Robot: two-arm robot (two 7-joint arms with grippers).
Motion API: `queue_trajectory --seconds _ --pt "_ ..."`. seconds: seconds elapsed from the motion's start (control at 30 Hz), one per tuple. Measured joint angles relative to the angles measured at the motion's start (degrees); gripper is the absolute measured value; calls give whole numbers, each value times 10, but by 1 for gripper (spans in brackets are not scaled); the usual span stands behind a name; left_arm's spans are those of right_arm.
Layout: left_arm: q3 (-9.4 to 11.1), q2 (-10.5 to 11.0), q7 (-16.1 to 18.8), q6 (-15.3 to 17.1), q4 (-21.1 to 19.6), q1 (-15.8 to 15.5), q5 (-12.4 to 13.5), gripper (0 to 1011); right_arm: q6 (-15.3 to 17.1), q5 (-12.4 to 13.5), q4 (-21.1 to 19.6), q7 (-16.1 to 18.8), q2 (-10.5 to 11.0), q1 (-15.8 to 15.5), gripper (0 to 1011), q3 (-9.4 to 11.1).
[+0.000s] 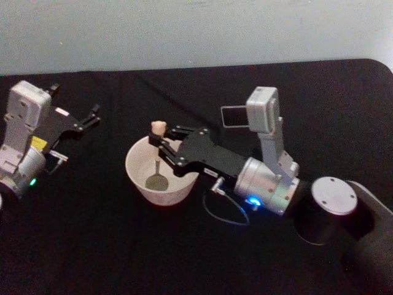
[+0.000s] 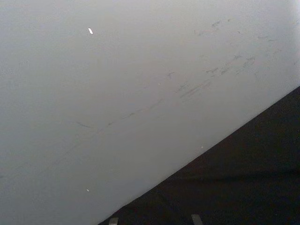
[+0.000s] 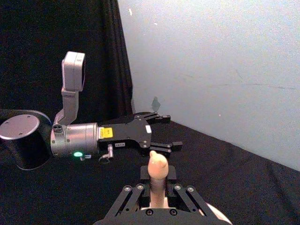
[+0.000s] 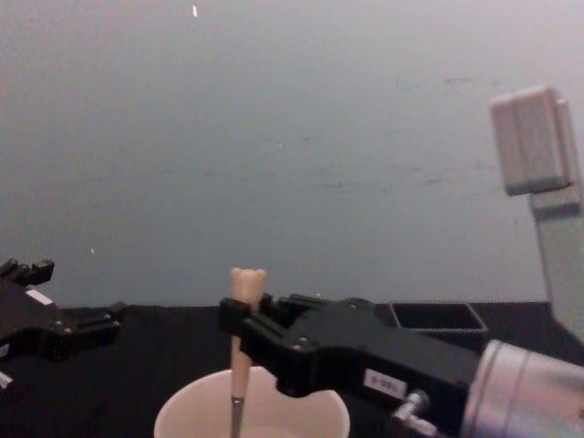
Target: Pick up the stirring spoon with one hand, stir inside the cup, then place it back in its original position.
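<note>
Jaws of the right gripper (image 1: 161, 142) pinch the bear-topped cream stirring spoon (image 1: 158, 128), its dark shaft inside the wide cream-white cup (image 1: 136, 184). The left gripper (image 1: 94, 117) sits well apart, jaws spread.

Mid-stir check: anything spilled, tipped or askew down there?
Nothing stands out. The right tool holds the stirring spoon upright in the cup, which sits level with no spill visible; the left tool rests open at the left.

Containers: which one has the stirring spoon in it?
The round white cup: the right gripper holds the stirring spoon upright in it. The dark grey square holder behind has none. Left gripper sits open at left.
</note>
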Motion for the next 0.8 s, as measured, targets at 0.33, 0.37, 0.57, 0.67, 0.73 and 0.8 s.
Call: queue_trajectory --seconds 0.33,0.37,0.57,0.67,0.73,0.8 --pt "0 0 0 0 0 0 0 1001 -8 -17 40 -11 -27 27 188 -8" --pt "0 0 0 0 0 0 0 1001 -9 -19 45 -14 -31 31 188 -8" --pt "0 0 0 0 0 0 0 1001 -15 -25 67 -22 -45 45 188 -3" --pt "0 0 0 0 0 0 0 1001 -16 -27 73 -23 -48 49 188 0" --pt "0 0 0 0 0 0 0 1001 -18 -28 76 -24 -48 51 188 3" --pt "0 0 0 0 0 0 0 1001 -20 -29 81 -25 -47 53 188 8"
